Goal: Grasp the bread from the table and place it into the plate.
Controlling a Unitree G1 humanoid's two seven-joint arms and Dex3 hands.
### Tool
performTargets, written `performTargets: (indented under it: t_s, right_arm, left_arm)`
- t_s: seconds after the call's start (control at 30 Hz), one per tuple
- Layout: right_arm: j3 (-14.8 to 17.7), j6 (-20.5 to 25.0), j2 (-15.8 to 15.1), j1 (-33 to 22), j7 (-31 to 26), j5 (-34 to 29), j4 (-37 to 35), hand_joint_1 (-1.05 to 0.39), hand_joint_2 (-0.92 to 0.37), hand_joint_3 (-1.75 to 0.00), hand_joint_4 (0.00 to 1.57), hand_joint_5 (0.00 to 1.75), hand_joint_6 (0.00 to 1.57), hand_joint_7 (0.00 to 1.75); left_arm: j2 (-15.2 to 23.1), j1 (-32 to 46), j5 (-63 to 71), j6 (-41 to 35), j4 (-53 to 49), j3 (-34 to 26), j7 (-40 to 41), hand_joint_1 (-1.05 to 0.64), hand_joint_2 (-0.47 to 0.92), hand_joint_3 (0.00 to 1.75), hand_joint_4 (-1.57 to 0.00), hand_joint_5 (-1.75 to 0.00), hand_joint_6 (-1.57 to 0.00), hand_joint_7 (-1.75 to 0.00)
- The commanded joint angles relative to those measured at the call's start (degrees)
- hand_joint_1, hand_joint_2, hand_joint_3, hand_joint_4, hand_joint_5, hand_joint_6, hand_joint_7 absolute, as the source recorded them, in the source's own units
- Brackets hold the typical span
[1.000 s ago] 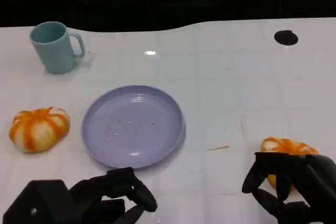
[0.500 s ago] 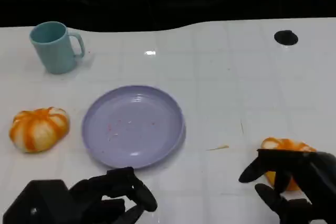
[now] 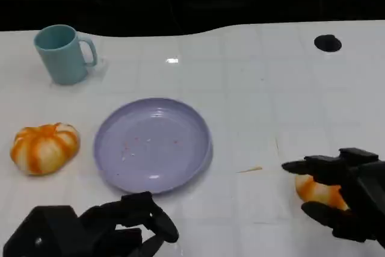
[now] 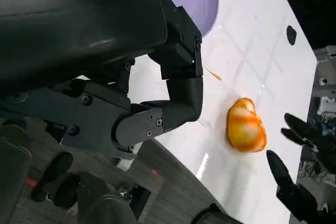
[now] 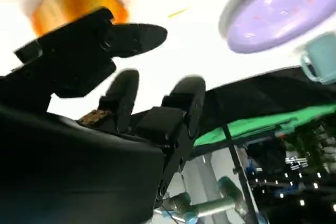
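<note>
One orange-and-white bread [image 3: 317, 189] lies at the table's near right, also seen as bread [image 4: 245, 125] and bread [image 5: 73, 1]. My right hand [image 3: 348, 195] is over it with its fingers [image 3: 313, 165] spread apart, one above the bread's far side and one at its near side; the left wrist view shows the fingers [image 4: 283, 174] apart from the bread. A second bread [image 3: 45, 147] lies at the left. The empty lilac plate [image 3: 152, 144] sits between them. My left hand [image 3: 114, 230] hovers near the front edge below the plate, fingers curled in on nothing.
A teal mug [image 3: 63, 53] stands at the back left. A small black round mark [image 3: 328, 43] is at the back right. The white table's far edge runs along a dark background. A thin orange crumb [image 3: 249, 170] lies right of the plate.
My right hand's fingers have uncurled and spread out over the right bread, which now shows between them instead of above. The left hand, plate and left bread have not moved.
</note>
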State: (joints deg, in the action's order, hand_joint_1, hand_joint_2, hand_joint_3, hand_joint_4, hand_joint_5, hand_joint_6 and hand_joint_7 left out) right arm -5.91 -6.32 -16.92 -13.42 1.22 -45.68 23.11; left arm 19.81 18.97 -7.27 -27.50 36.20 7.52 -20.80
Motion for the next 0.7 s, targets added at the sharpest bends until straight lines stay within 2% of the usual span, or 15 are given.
performTargets:
  t_s: [0.03,0.27,0.47,0.7]
  right_arm:
    - [0.1,5.3,-1.6,-0.5,5.5,-4.3,4.3,-0.52,-0.88,-0.05,0.2,0.47,0.45,0.0]
    - [-0.9,11.6,-1.9,-0.3,14.0,-9.9,8.2,-0.59,-0.91,0.0,0.01,0.52,0.31,0.0]
    - [-2.1,14.6,-2.2,0.7,18.8,-13.2,8.7,-0.62,-0.91,0.0,0.0,0.48,0.28,0.0]
    - [-3.5,15.9,-2.5,3.2,19.5,-15.6,3.8,-0.62,-0.92,-0.01,0.01,0.49,0.31,0.01]
  left_arm:
    - [0.6,0.3,-0.4,0.6,-0.3,-0.6,-0.4,-0.37,0.92,0.53,-0.64,-1.75,-0.59,-1.42]
    - [0.7,0.4,0.1,0.7,0.0,-0.2,-0.2,-0.38,0.92,0.52,-0.64,-1.75,-0.6,-1.42]
    - [0.3,0.2,-0.2,-0.3,0.4,-0.1,0.0,-0.39,0.92,0.52,-0.64,-1.75,-0.6,-1.41]
    - [0.3,0.0,0.5,-0.3,0.7,0.7,0.3,-0.4,0.92,0.52,-0.65,-1.75,-0.6,-1.41]
